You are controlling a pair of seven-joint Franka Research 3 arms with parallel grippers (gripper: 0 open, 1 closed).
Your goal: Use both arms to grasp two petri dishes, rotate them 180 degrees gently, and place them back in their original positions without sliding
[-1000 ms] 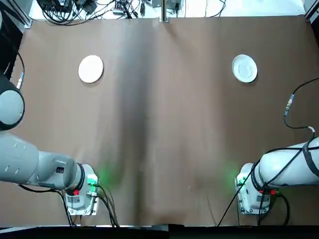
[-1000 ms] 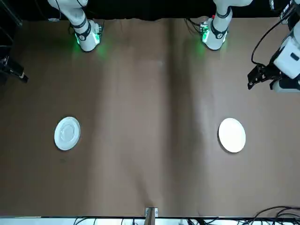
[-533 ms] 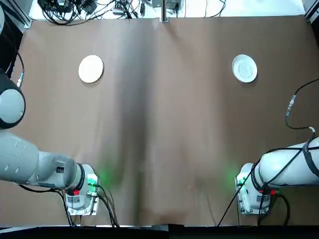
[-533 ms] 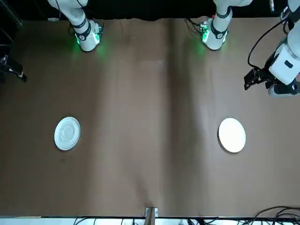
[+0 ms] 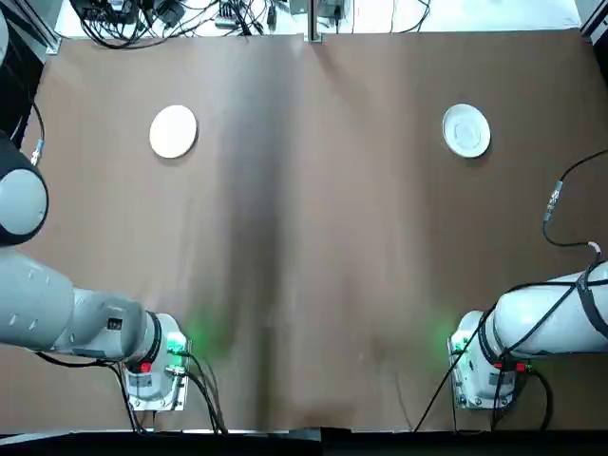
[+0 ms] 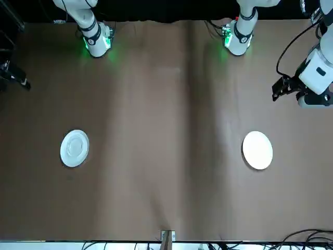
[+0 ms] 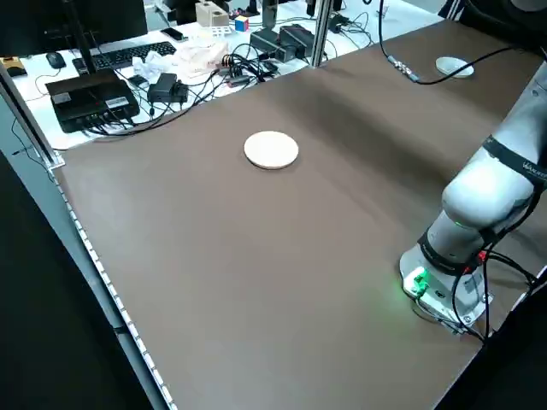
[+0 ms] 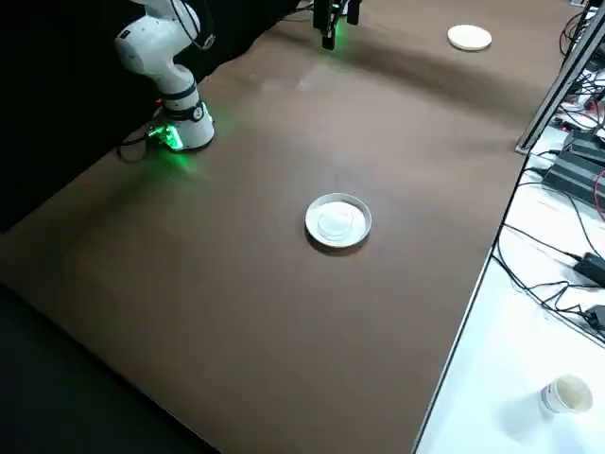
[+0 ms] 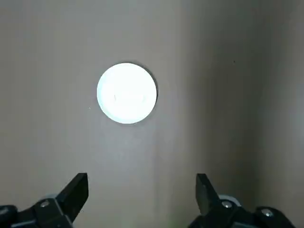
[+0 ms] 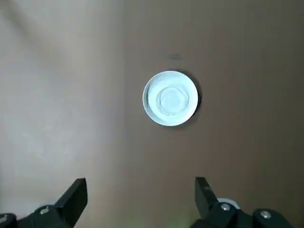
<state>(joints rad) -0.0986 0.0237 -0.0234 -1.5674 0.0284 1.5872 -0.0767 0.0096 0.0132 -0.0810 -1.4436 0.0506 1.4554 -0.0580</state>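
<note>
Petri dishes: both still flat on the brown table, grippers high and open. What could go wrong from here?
1. The plain matte white round petri dish and the glossy ringed white petri dish lie shallow; fingertips may hit the brown table.
2. Left gripper sits off-centre, likely nudging the dish.
3. Right gripper likewise.

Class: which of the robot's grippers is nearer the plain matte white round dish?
Left. The left gripper hovers near the plain matte white round dish; the right gripper is across the table.

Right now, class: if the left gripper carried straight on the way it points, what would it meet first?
Probably the brown table, just short of the plain petri dish. The left gripper looks down with open jaws, nothing between. Depth is unclear.
</note>
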